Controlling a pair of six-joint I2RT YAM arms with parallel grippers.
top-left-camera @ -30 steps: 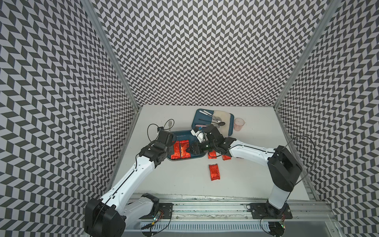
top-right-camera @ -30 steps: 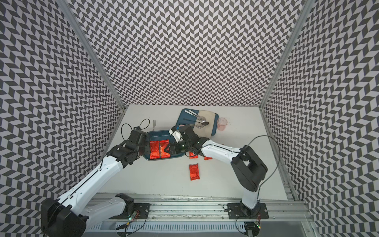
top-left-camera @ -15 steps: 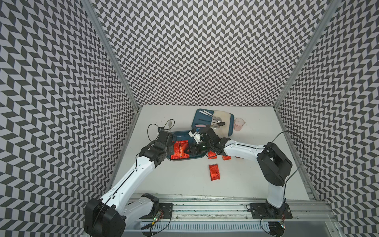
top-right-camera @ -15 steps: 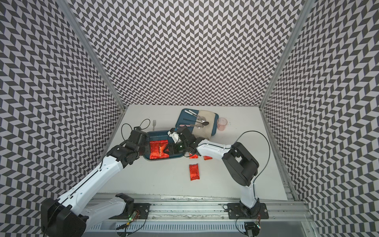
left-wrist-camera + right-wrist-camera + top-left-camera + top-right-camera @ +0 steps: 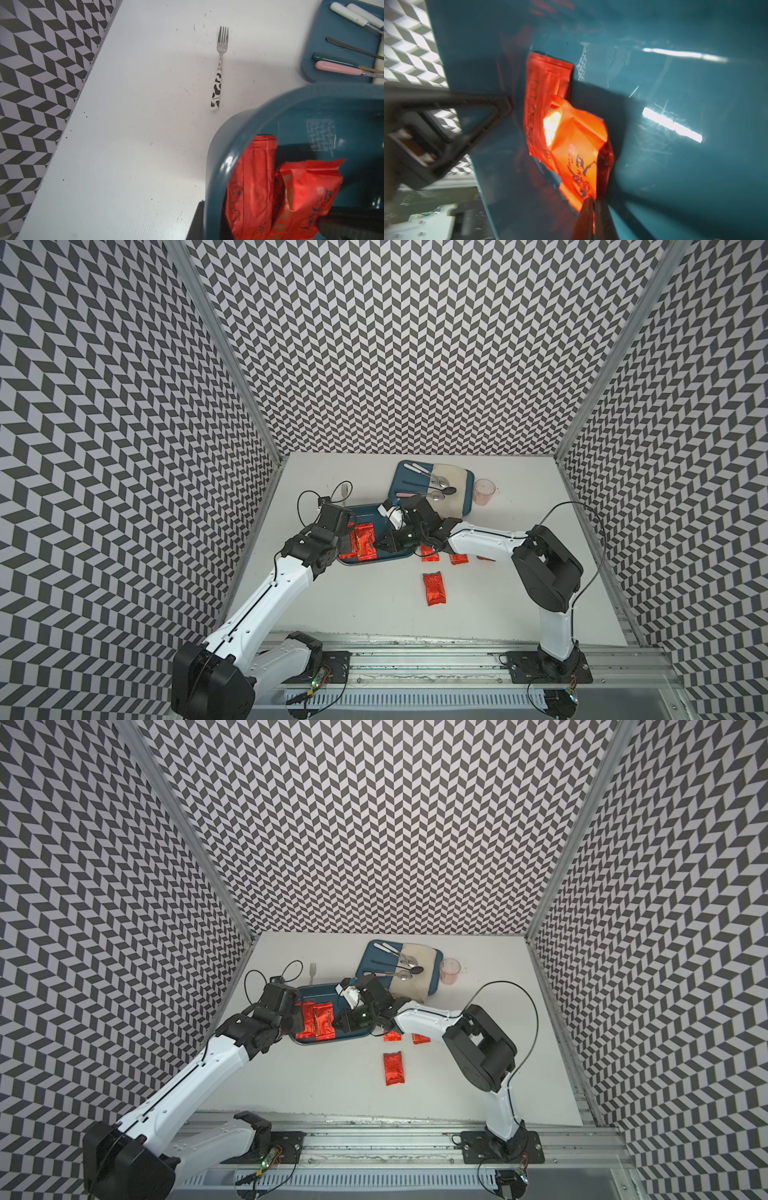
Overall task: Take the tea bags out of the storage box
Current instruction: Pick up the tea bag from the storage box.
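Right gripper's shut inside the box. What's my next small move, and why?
Probably lift the right gripper straight up. Its jaws look shut on the edge of the upper tea bag, the left gripper grips the storage box by its wall, and a second tea bag lies underneath; a vertical pull should clear the rim without dragging that one.

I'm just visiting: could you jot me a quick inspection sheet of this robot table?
Surface: white table, lightly speckled.
Job's things: two tea bags in box; three out, seemingly a fourth under right arm.
Clutter: fork, cutlery tray, pink cup.
Grippers: left gripper shut on box wall; right gripper shut on tea bag.
Cables: black loops by both arms.
Surroundings: chevron walls, front rail.
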